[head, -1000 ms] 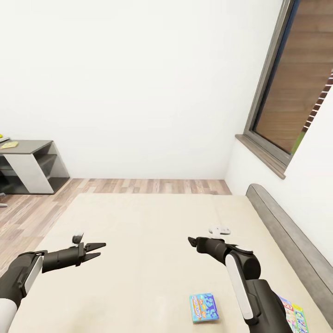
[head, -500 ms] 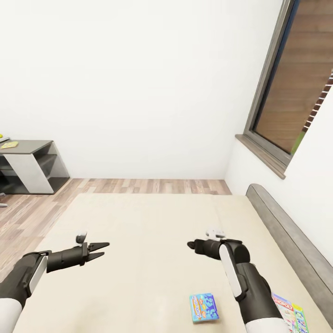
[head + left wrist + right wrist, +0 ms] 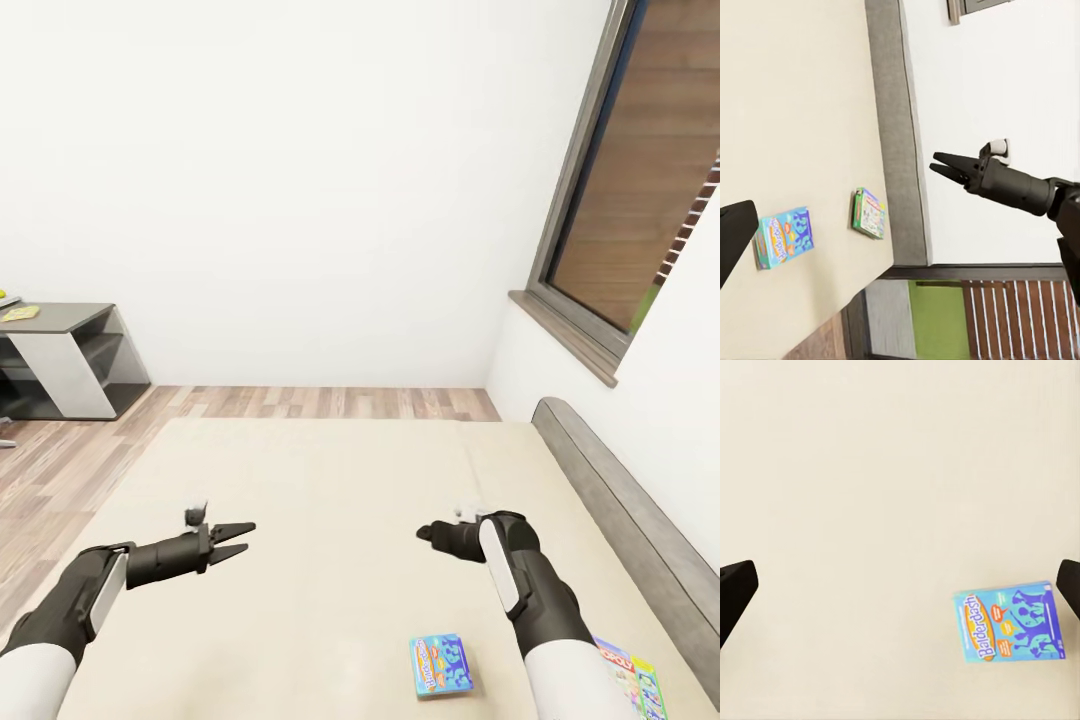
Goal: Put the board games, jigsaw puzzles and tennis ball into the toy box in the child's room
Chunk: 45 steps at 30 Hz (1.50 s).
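Window (image 3: 640,190) — wood floor (image 3: 300,402)

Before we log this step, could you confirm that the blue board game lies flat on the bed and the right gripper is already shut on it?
Not quite: the blue board game does lie flat on the bed, but the right gripper hovers above it, apart, jaws open, as the right wrist view shows.

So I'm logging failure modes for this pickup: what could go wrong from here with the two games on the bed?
The blue Balderdash box lies flat on the soft bed, so the open right hand may struggle to get fingers under an edge. The white-and-green game sits near the headboard, partly behind the right arm, so reaching it could bump the frame. The left hand, also open, hangs far from both.
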Tool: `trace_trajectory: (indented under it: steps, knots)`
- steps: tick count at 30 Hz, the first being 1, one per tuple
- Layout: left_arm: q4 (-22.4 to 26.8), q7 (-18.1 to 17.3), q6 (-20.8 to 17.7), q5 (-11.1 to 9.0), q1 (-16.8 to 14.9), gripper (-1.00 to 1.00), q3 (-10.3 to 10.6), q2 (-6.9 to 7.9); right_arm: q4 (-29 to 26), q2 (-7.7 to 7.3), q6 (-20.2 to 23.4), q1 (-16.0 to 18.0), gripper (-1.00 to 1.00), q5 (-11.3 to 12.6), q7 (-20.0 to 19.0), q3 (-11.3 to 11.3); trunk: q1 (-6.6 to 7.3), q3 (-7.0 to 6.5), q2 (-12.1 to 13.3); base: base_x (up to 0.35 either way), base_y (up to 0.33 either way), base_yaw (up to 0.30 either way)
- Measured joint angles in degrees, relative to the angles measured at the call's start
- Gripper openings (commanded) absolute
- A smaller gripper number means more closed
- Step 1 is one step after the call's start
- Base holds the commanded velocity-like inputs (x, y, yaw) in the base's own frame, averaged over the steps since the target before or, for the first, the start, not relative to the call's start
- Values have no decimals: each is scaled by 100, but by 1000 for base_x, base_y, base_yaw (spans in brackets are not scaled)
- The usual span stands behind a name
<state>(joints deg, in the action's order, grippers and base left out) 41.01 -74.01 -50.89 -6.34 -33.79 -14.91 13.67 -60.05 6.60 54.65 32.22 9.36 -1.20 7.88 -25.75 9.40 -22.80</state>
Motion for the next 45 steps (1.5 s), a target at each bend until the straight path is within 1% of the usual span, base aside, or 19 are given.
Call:
trace_trajectory:
  steps: [2, 5, 11, 15, 32, 45]
  knots:
    - [2, 14, 2, 8, 0, 100, -3, -47, 10, -17, -65, 4, 100, -13, 0, 2, 0, 0, 0, 0, 0, 0]
    - [3, 38, 3, 15, 0, 100, -7, -71, 22, -41, -142, 11, 100, 13, -7, 26, 0, 0, 0, 0, 0, 0]
    - [4, 10, 11, 7, 0, 100, -23, -64, 25, -63, -187, 15, 100, 55, -30, 53, 0, 0, 0, 0, 0, 0]
    - [4, 4, 12, 6, 0, 100, -27, -32, 22, -67, -221, 16, 100, 63, -40, 59, 0, 0, 0, 0, 0, 0]
    - [4, 10, 13, 14, 0, 100, -28, -6, 16, -74, -347, 16, 100, 40, -8, 62, 0, 3, 0, 0, 0, 0]
    - [4, 11, 13, 15, 0, 100, -28, -12, 37, -93, -474, 16, 100, -21, -8, 54, 0, 96, 0, 0, 0, 0]
